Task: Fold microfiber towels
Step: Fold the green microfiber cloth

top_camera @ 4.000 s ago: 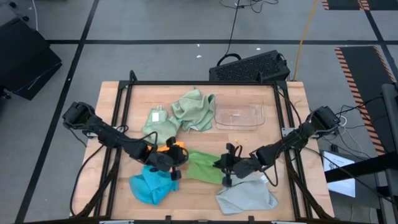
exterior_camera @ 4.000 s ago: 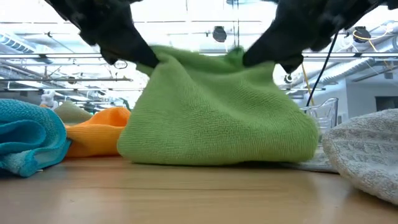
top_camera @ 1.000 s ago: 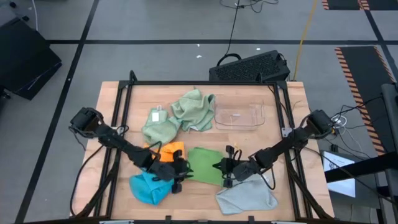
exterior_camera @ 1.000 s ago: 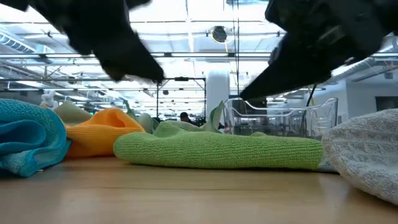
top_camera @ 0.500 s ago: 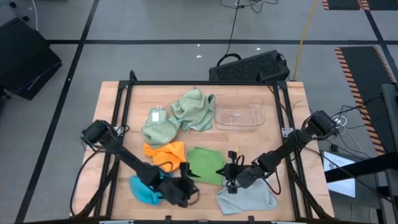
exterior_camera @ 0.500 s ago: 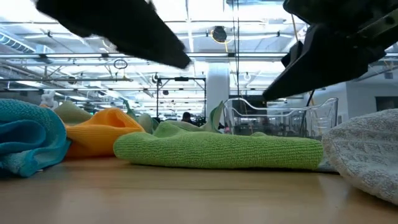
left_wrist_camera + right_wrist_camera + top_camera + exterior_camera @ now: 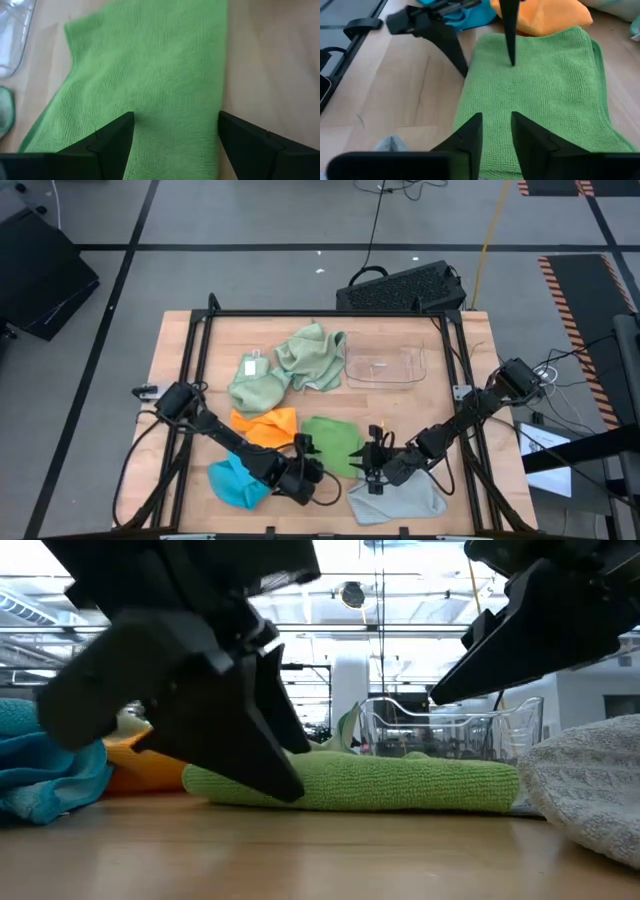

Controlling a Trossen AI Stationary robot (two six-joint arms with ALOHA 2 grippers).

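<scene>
- Table (image 7: 200, 340): it is bearing six cloths and a clear tray (image 7: 385, 367) at its far side.
- Left arm: it is reaching across the front, its gripper (image 7: 304, 448) standing at the near edge of the green towel (image 7: 333, 445); in its wrist view the fingers (image 7: 110, 145) are spread wide, empty, over the cloth (image 7: 150, 75).
- Right arm: its gripper (image 7: 377, 453) is hovering at the towel's right edge; in its wrist view the fingers (image 7: 470, 132) are only slightly parted, holding nothing.
- Green towel: it is lying flat at the table's front centre, already doubled over, the low view showing a rounded fold (image 7: 350, 785).
- Other towels: grey (image 7: 395, 500) near front right, blue (image 7: 235, 480) front left, orange (image 7: 268, 425) just beside the green one, two pale ones (image 7: 290, 365) farther back.
- Handling, as a judgement: the cloth is looking light, limp and grippy; pinching it at two corners of one edge is probably keeping the layers aligned.
</scene>
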